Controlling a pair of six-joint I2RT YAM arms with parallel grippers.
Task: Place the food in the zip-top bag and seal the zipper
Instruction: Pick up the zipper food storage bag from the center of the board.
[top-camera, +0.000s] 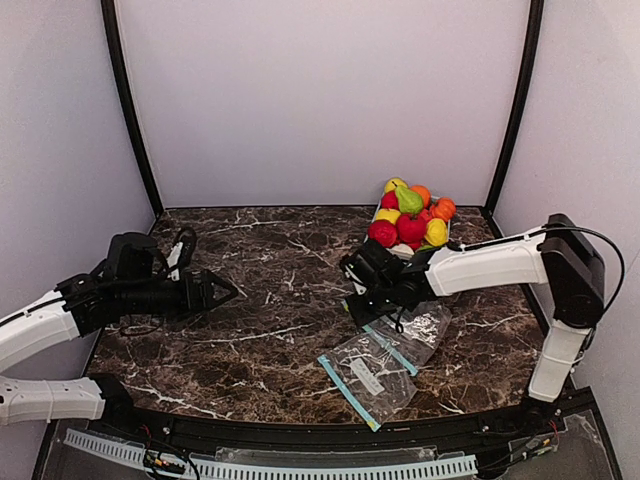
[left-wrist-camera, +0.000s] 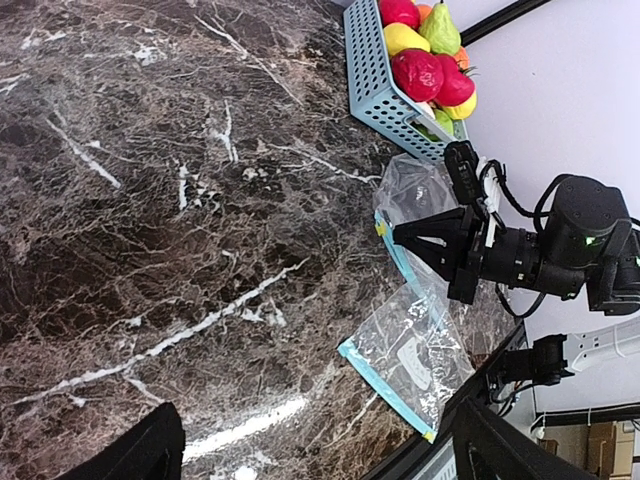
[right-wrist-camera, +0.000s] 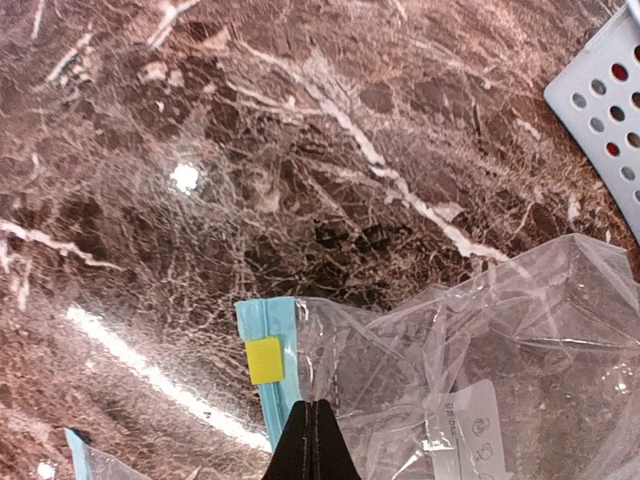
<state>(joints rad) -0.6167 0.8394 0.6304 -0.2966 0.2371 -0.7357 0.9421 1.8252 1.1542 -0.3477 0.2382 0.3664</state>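
Note:
The food is a heap of red, green, orange and yellow toy fruits in a light-blue basket at the back right. Two clear zip-top bags with blue zipper strips lie flat, one just in front of the basket and the other nearer the front edge. My right gripper is shut, its tips pinching the farther bag beside the blue zipper strip and its yellow tab. My left gripper hovers open over bare marble at the left, far from both bags.
Dark marble tabletop with white walls on three sides. The basket's holed side rises close beyond the pinched bag. A corner of the nearer bag lies left of my right fingers. Black rail along the front edge.

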